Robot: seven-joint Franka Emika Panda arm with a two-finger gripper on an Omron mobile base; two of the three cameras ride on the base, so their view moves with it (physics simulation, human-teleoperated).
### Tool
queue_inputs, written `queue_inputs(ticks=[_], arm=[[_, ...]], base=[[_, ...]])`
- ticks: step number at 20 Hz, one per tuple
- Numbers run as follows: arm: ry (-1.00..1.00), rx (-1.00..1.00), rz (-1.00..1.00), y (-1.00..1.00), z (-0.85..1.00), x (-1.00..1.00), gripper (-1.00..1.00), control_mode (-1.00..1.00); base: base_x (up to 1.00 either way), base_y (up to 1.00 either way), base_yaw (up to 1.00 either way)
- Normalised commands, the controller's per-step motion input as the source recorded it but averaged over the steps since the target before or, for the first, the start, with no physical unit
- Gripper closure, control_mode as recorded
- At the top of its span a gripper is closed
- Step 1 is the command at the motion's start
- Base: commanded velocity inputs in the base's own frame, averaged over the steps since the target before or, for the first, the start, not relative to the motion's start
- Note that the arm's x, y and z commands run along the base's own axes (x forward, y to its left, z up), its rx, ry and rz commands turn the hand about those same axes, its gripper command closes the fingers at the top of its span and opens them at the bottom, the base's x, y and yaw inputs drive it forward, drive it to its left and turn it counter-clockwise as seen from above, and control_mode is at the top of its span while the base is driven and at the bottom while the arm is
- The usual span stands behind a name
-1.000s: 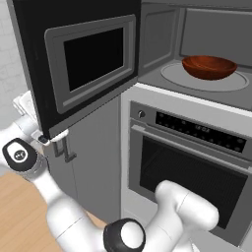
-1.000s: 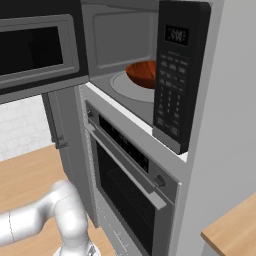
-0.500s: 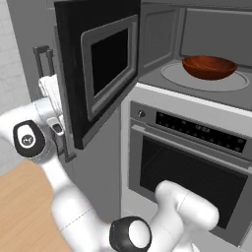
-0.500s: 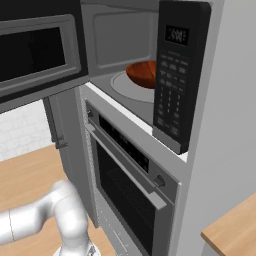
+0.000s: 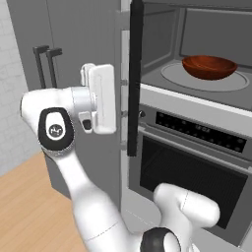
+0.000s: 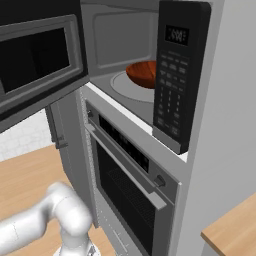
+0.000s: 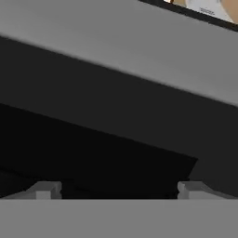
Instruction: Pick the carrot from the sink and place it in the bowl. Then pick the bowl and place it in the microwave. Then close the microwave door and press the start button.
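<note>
The dark reddish-brown bowl (image 5: 209,67) (image 6: 142,74) rests on the glass turntable (image 5: 172,75) inside the microwave (image 5: 197,29) (image 6: 120,40). The microwave door (image 5: 135,74) (image 6: 40,55) stands half open, edge-on in the left base view. My gripper (image 5: 123,98) (image 7: 118,190) is open, its fingertips (image 7: 44,189) spread wide. It sits against the door's outer face, close to the dark window (image 7: 93,153) and grey frame (image 7: 116,51). Nothing is between the fingers. The keypad panel (image 6: 172,85) is at the microwave's right. The carrot and the sink are out of view.
Below the microwave is an oven (image 5: 192,172) (image 6: 125,185) with a control strip and dark glass door. A grey cabinet with two dark handles (image 5: 44,64) stands to the left. Wooden floor (image 5: 24,206) lies below, and a wooden counter corner (image 6: 235,230) juts in at the right.
The microwave door has swung from facing the left base camera to edge-on. My hand has followed it up and to the right, staying open.
</note>
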Motion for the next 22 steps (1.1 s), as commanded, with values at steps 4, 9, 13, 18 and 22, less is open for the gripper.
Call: queue_inputs(ticks=[4, 9, 13, 18, 22], arm=[[-0.09, 0.2, 0.06, -1.0, -0.01, -0.03, -1.0, -1.0], [-0.11, 0.22, 0.15, -1.0, -0.02, 0.02, -1.0, -1.0], [-0.12, 0.23, 0.17, -1.0, 0.0, 0.27, -1.0, -1.0], [-0.11, 0.22, 0.18, -0.96, 0.0, 0.51, -1.0, -1.0], [-0.05, 0.19, 0.17, -0.83, -0.02, 0.71, -1.0, -1.0]], base=[[0.0, 0.0, 0.0], [0.0, 0.0, 0.0], [0.0, 0.0, 0.0], [0.0, 0.0, 0.0], [0.0, 0.0, 0.0]])
